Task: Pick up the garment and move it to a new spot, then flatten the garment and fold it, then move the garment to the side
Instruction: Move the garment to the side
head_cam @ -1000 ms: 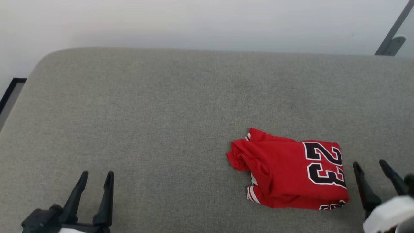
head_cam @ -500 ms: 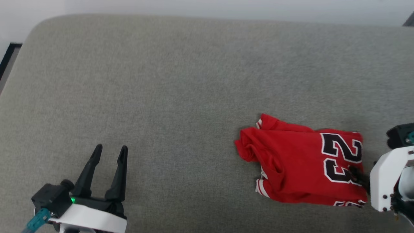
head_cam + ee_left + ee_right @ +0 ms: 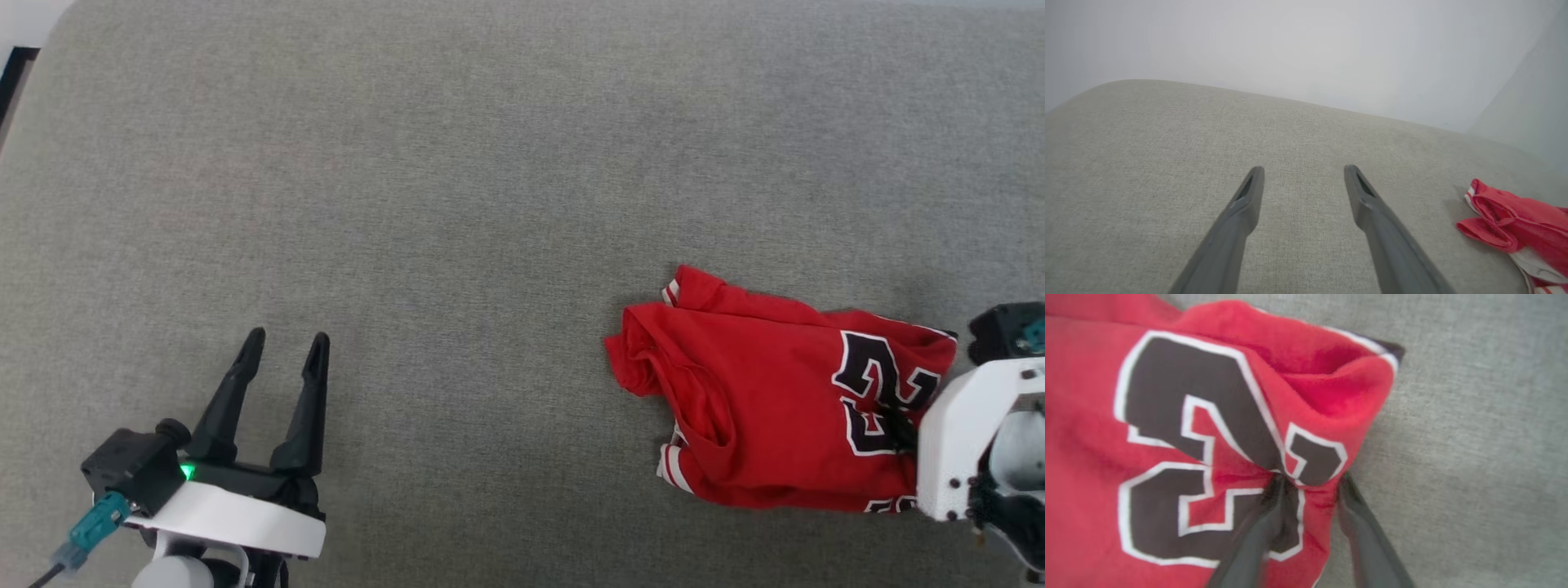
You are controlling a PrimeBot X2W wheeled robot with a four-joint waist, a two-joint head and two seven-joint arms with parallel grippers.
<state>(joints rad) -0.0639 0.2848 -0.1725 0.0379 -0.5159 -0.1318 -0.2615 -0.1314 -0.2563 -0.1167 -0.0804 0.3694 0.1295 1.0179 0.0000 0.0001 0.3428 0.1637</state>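
The garment (image 3: 759,408) is a red jersey with big black, white-edged numerals, lying bunched on the right of the grey cushioned surface (image 3: 449,204). My right gripper (image 3: 898,425) comes in from the right, and its white wrist hides most of the fingers. In the right wrist view, the garment (image 3: 1167,416) has its right edge pinched into a raised fold between the two fingers of my right gripper (image 3: 1310,482). My left gripper (image 3: 288,343) stands open at the lower left with nothing between its fingers. The left wrist view shows my left gripper (image 3: 1302,171) far left of the garment (image 3: 1515,228).
The grey surface spreads wide to the left and behind the garment. A pale wall (image 3: 1310,49) rises beyond its far edge. A dark strip (image 3: 12,73) shows past the surface's rounded left corner.
The head camera has tilted down. My right gripper has moved onto the garment's right edge and narrowed on it, so the cloth there puckers up. My left arm has come slightly forward.
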